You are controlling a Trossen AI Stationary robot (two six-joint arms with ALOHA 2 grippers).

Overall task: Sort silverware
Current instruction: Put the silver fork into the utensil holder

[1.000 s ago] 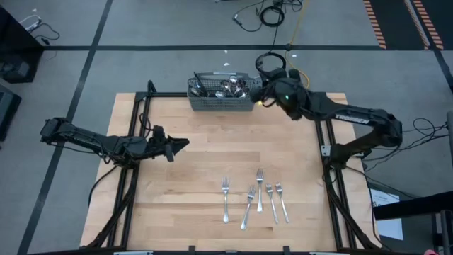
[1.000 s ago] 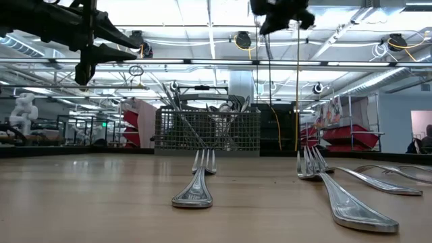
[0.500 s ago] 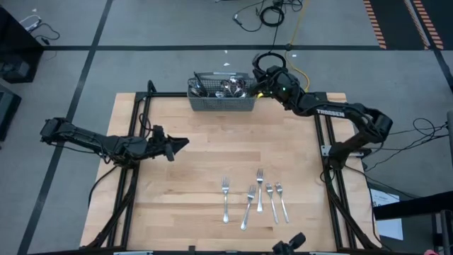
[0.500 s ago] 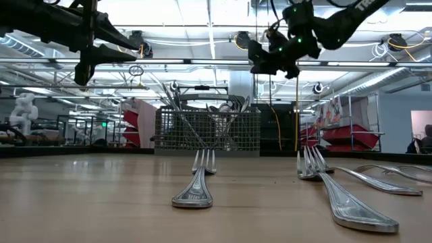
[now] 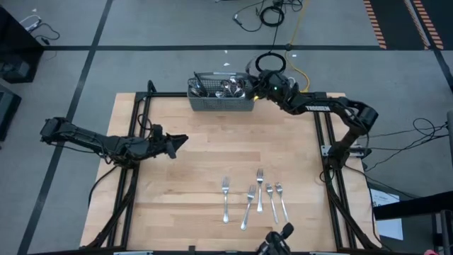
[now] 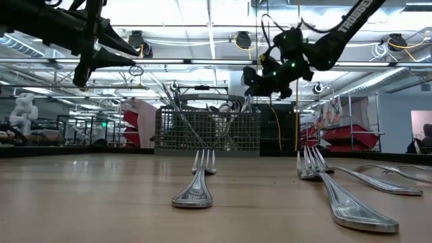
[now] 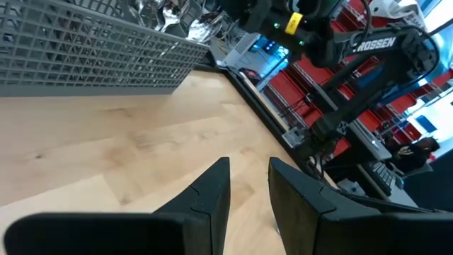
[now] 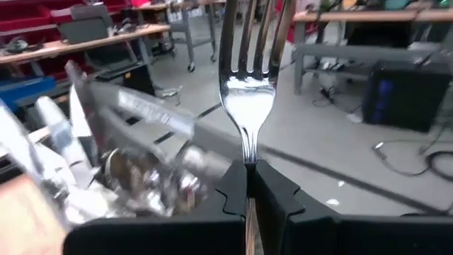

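R claw (image 8: 246, 185) w/ fork (image 8: 248, 85) over basket (image 5: 219, 103), far edge.

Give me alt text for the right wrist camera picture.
The right gripper is shut on a fork, tines pointing away from the camera. Beside it, blurred silverware lies piled, with a workshop floor and benches beyond.

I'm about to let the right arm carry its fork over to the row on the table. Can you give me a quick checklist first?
1. Right gripper shut on the fork: ok.
2. Fork lifted out of the basket: ok.
3. Five forks already lie in a row near the table's front edge: ok.
4. Free spot in that row: cannot tell.
5. Left gripper empty, hovering at the table's left side, away from the row: ok.
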